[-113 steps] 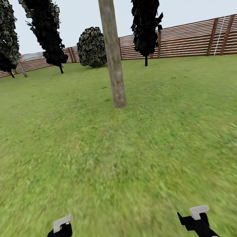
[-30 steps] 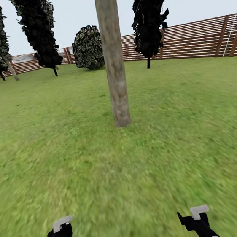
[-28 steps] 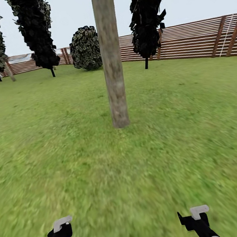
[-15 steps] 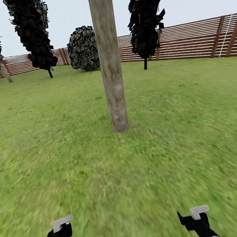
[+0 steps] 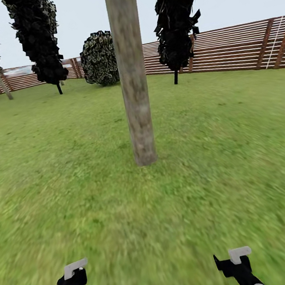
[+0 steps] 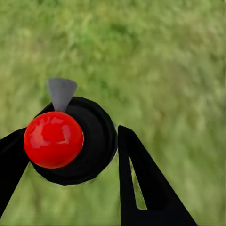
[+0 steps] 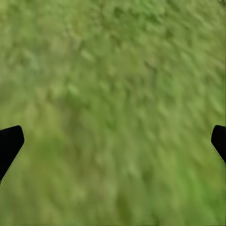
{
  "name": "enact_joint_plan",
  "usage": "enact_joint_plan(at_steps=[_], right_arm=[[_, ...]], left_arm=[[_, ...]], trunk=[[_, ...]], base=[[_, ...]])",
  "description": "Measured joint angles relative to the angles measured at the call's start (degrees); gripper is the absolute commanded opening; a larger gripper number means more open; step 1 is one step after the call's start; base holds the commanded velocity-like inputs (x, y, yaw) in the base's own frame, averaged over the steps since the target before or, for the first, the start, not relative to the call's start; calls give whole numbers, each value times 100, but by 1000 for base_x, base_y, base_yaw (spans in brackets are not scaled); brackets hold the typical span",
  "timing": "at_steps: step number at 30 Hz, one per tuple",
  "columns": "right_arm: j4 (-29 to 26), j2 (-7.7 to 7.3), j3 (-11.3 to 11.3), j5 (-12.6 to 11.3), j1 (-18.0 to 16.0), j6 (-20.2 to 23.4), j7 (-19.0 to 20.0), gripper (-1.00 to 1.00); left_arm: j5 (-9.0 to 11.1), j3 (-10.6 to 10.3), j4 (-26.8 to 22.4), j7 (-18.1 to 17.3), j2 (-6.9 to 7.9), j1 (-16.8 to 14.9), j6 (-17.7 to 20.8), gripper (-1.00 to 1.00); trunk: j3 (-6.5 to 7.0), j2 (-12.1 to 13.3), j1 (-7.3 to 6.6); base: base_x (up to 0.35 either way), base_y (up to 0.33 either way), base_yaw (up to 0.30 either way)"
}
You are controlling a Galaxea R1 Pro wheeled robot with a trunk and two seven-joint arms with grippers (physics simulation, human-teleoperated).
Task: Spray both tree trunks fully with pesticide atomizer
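1. I read the left gripper point(image 6: 70, 155) in the left wrist view as clenched on the pesticide atomizer point(image 6: 70, 141): a black round body with a red ball top and a grey nozzle, seated between the black fingers point(image 6: 141, 183)
2. The right gripper point(image 7: 113, 141) is released and carries nothing; in the right wrist view its two finger tips sit at opposite edges with bare lawn point(image 7: 113, 94) between them
3. In the head view both arms hang low and the tree trunk point(image 5: 135, 92) stands upright straight ahead on the grass, near but apart from the grippers
4. Dark conifers point(image 5: 37, 39), a round bush point(image 5: 98, 59) and the slatted fence point(image 5: 229, 49) lie well behind the trunk
5. Step in hand, as I judge it: approach to the first tree with the atomizer already picked up; spraying not yet begun
6. The next move calls for raising the left arm, aiming the grey nozzle at the trunk, then sweeping it over the bark from base upward
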Motion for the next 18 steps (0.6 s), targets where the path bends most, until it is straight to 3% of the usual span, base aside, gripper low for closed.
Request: enact_joint_plan(at_steps=[11, 18], right_arm=[[5, 0, -3, 0, 0, 0, 1, 100], [5, -1, -3, 0, 1, 1, 1, 100]], left_arm=[[0, 0, 0, 0, 0, 0, 5, -100], [0, -1, 2, -1, -1, -1, 11, -100]], trunk=[[0, 0, 0], [0, 0, 0]], base=[[337, 0, -10], [337, 0, -166]])
